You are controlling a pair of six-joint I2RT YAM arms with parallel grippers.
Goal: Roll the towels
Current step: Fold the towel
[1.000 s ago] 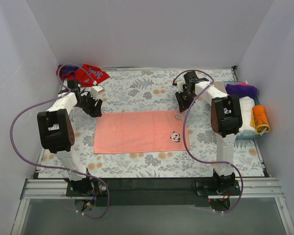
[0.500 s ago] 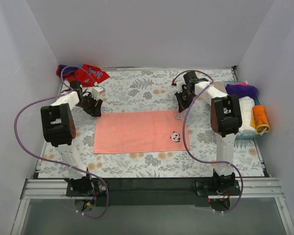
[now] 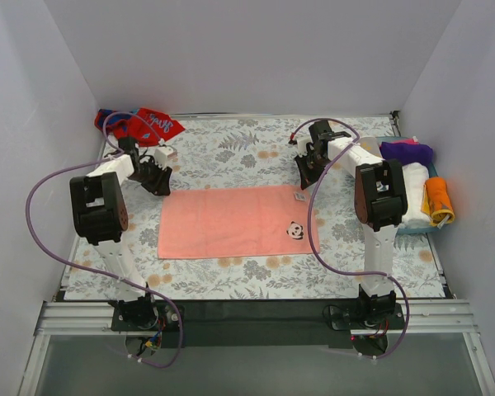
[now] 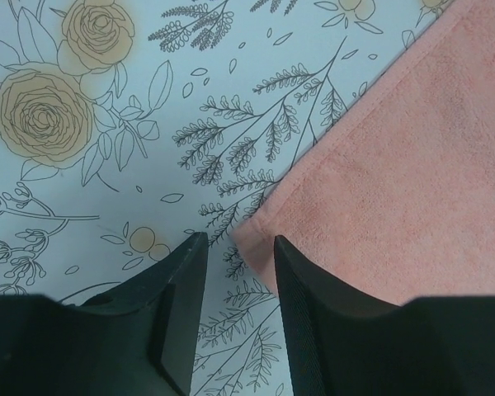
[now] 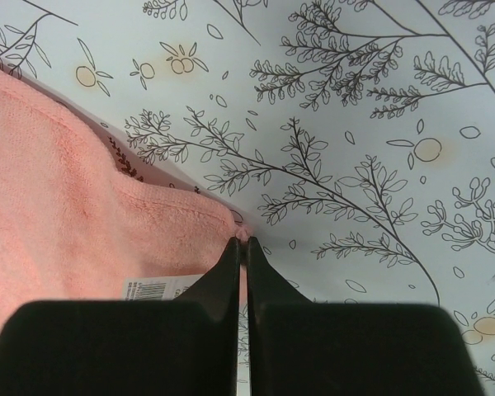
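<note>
The salmon-pink towel (image 3: 231, 221) lies flat and unrolled in the middle of the flower-patterned covering. My left gripper (image 3: 159, 186) is at its far left corner. In the left wrist view that gripper (image 4: 239, 247) is open, its jaws either side of the corner of the pink towel (image 4: 412, 181). My right gripper (image 3: 302, 181) is at the far right corner. In the right wrist view it (image 5: 243, 244) is shut on the very tip of the pink towel (image 5: 66, 214). The red and blue towel (image 3: 140, 124) lies crumpled at the back left.
A bin at the right edge holds rolled towels: purple (image 3: 406, 152), white (image 3: 416, 194) and orange (image 3: 438, 200). The pink towel carries a panda patch (image 3: 294, 231) and a white label (image 5: 153, 287). White walls close in the left, back and right sides.
The left arm's elbow has shifted up and right, and its gripper has eased slightly towards the back left by the towel's corner. The right arm and the towel have not moved.
</note>
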